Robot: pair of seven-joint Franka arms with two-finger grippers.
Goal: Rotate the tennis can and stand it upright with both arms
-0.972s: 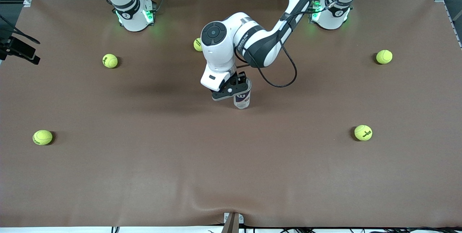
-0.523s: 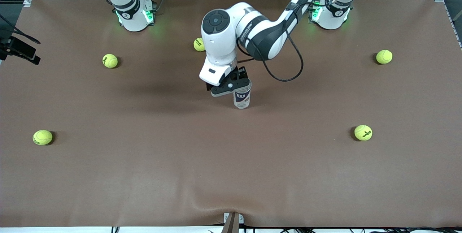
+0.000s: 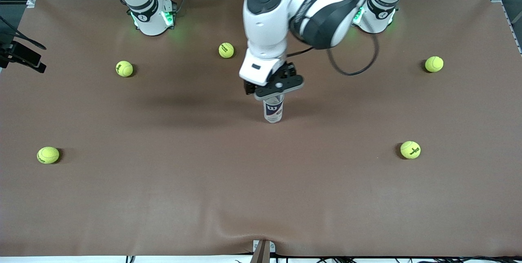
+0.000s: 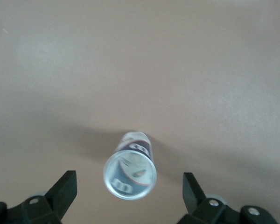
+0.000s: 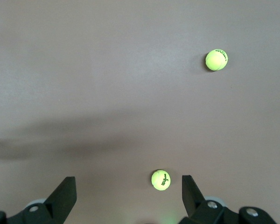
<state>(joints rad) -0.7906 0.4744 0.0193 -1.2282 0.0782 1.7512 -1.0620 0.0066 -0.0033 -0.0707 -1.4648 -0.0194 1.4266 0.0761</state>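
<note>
The tennis can (image 3: 273, 110) stands upright on the brown table mat (image 3: 261, 181) near the middle, its navy label with the white "W" facing the front camera. My left gripper (image 3: 278, 87) hangs open just over the can's top and touches nothing. In the left wrist view the can's round silver-rimmed top (image 4: 129, 176) shows from above between the spread fingers (image 4: 65, 184) of my left gripper (image 4: 128, 182). My right arm waits near its base. My right gripper (image 5: 127, 184) is open and empty over bare mat; it shows partly at the left edge of the front view.
Several yellow-green tennis balls lie scattered: one (image 3: 226, 50) farther from the front camera than the can, two (image 3: 124, 68) (image 3: 48, 155) toward the right arm's end, two (image 3: 434, 64) (image 3: 410, 149) toward the left arm's end. Two balls (image 5: 160, 179) (image 5: 216, 59) show below my right gripper.
My left gripper has risen from around the can's upper part to above its top, and the arm has drawn back toward its base. The can stays upright in place.
</note>
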